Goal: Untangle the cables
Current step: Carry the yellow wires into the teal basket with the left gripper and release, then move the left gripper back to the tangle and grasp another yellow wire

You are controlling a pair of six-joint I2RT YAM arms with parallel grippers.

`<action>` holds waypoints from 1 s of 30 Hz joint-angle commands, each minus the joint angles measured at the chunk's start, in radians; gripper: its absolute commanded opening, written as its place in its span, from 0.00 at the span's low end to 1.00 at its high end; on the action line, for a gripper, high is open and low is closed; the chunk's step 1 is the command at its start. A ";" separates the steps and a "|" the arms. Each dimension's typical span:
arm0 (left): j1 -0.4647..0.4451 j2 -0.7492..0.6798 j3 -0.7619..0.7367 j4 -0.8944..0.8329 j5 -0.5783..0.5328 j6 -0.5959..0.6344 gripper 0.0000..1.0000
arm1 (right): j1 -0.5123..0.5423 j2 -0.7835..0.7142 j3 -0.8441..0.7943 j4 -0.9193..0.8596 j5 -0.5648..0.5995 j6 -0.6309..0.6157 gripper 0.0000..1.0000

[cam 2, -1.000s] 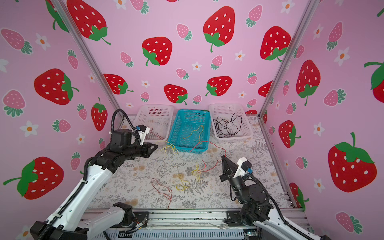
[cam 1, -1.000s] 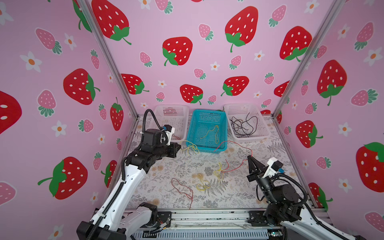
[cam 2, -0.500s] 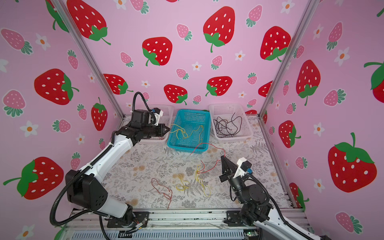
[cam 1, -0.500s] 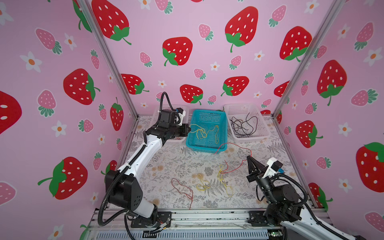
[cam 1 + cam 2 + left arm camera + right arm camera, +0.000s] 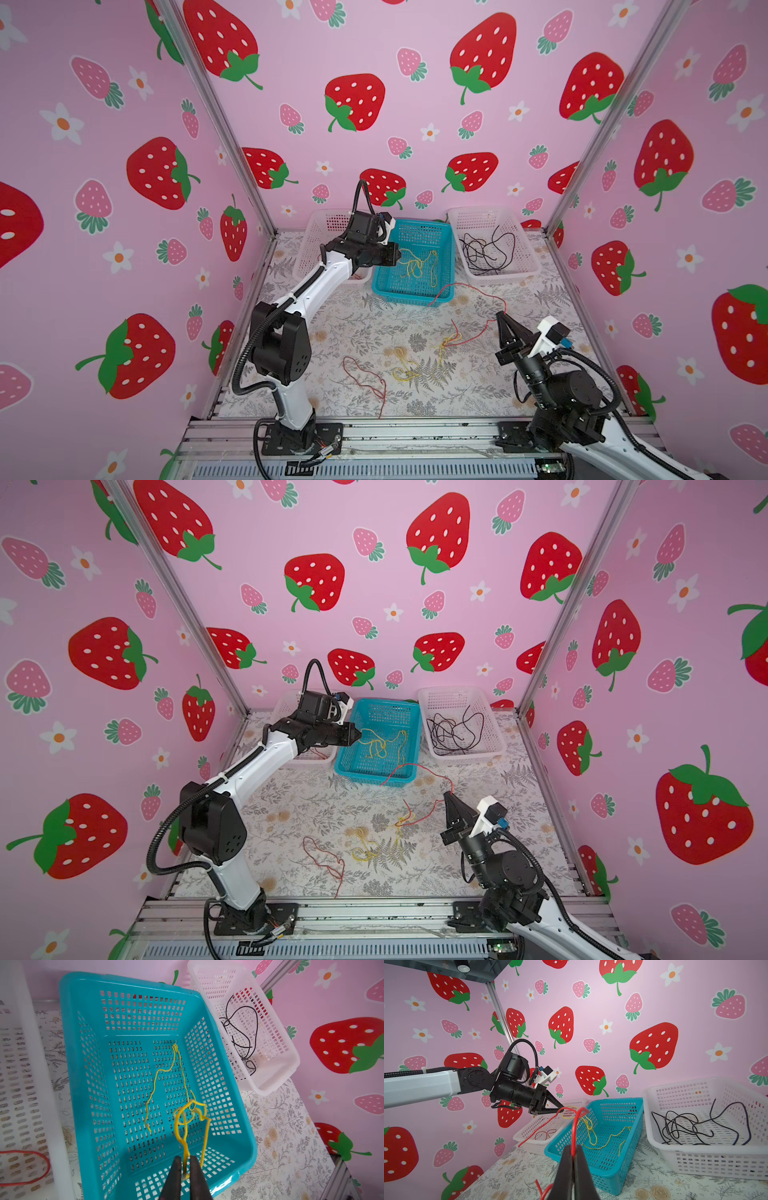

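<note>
Left fingers (image 5: 176, 1174) astride yellow cable (image 5: 176, 1126)

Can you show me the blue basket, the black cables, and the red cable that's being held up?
blue basket (image 5: 419, 232): in a top view, far wall.
black cables (image 5: 478, 255): in a top view, middle of the tangle.
red cable (image 5: 573, 1137): right wrist view, stretch just beyond the right tool (image 5: 572, 1148).

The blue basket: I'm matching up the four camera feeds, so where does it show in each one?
Top view: blue basket at the table's back, middle of three baskets.
Top view: same spot, slightly further left in the picture.
Left wrist: fills the centre.
Right wrist: lower middle.
Shared landmark: the white basket holding black cables, beside it in all four.
</note>
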 commanded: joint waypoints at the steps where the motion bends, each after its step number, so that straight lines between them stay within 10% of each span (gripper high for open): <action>1: -0.008 0.018 0.058 -0.033 -0.013 0.009 0.16 | -0.002 -0.022 0.028 -0.001 -0.003 0.017 0.00; 13: -0.027 -0.083 -0.015 0.037 0.024 -0.017 0.49 | -0.002 -0.031 0.053 -0.028 0.016 0.038 0.00; 30: -0.133 -0.797 -0.843 0.542 0.059 -0.271 0.63 | -0.004 0.002 0.117 -0.005 -0.022 0.101 0.00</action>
